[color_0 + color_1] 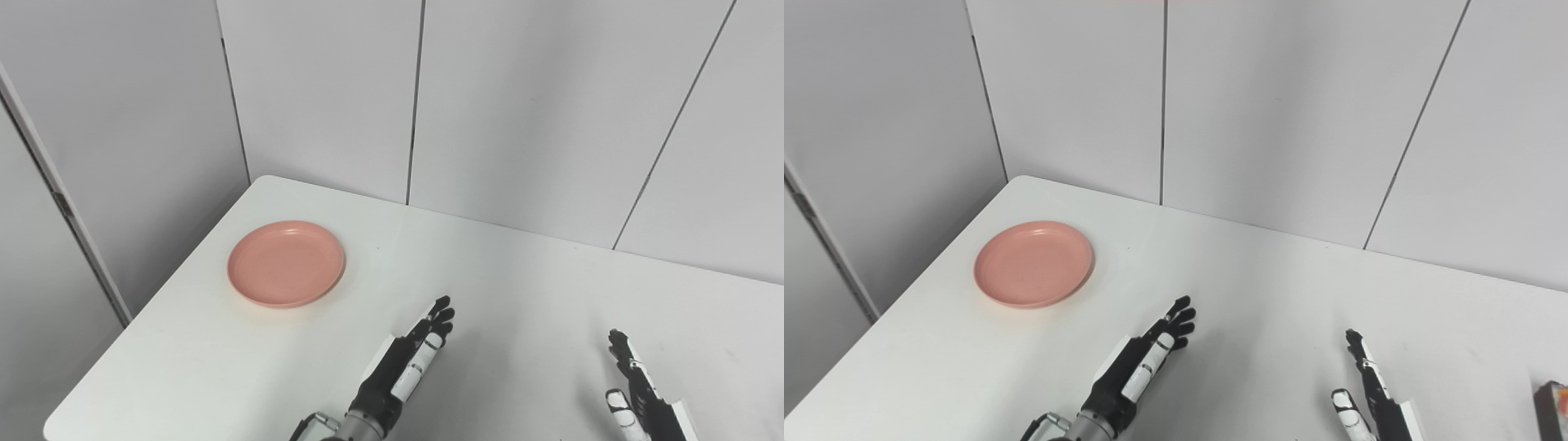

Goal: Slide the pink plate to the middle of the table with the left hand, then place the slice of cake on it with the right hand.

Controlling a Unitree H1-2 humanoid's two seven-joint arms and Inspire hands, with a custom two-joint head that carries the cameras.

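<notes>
Pink plate (286, 263) is sitting empty on the white worktop (520, 294), ahead of the left robot hand (410, 361) and off to its left, with a clear strip of bare surface between them, so no contact yet. That's the relation everything hangs on: the left robot hand is way nearer to the plate than the right robot hand (634, 392), which is parked low on the other side, well apart from it. Both are holding nothing, fingers stretched out and a little apart, the left one pointing forward and slightly right, so roughly away from the plate rather than at it.

The plate is round, so no long axis to worry about. What matters more is that it's close to the worktop's left edge, with the corner just beyond it. My guess is the robot hand needs to get around to the plate's far-left side and draw it rightward, toward the big bare middle stretch, where there's loads of open room.

The slice of cake (1554, 409) is barely peeking in at the edge of the right eye view, just to the right of the right robot hand, too cropped to say much. Task basically hasn't started, I reckon.
</notes>
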